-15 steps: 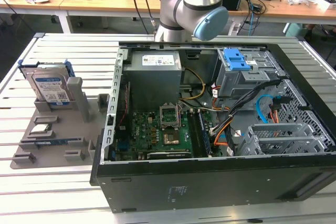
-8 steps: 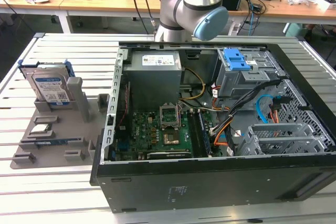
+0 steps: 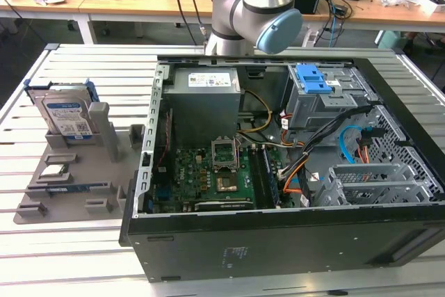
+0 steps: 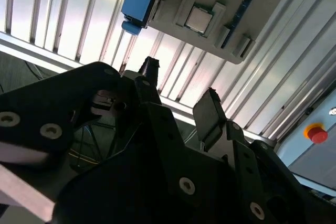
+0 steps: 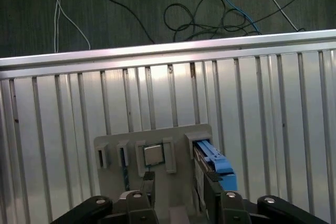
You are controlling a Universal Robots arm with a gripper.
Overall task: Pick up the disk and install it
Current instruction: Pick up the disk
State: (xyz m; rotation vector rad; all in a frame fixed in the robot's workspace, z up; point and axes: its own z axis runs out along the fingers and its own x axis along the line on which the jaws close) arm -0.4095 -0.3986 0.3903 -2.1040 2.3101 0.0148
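Observation:
The disk (image 3: 66,113), silver with a white-and-blue label and a blue frame, stands upright in a grey holder (image 3: 69,196) at the exterior view's left, beside the computer case. Its blue frame shows in the first wrist view (image 5: 214,157) and in the second wrist view (image 4: 136,1). In both wrist views my gripper (image 5: 180,183) (image 4: 180,85) is open, nothing between its black fingers (image 5: 148,182), hovering well above the holder and apart from the disk. The arm (image 3: 254,12) rises behind the case.
The open computer case (image 3: 278,248) fills the table's middle, with a grey power supply (image 3: 205,99), motherboard (image 3: 208,172), blue-latched drive bay (image 3: 313,81) and loose cables (image 3: 354,147). A chip (image 5: 153,155) sits on the holder. The slatted metal table (image 3: 76,255) ends near the holder; a red button (image 4: 316,132) is nearby.

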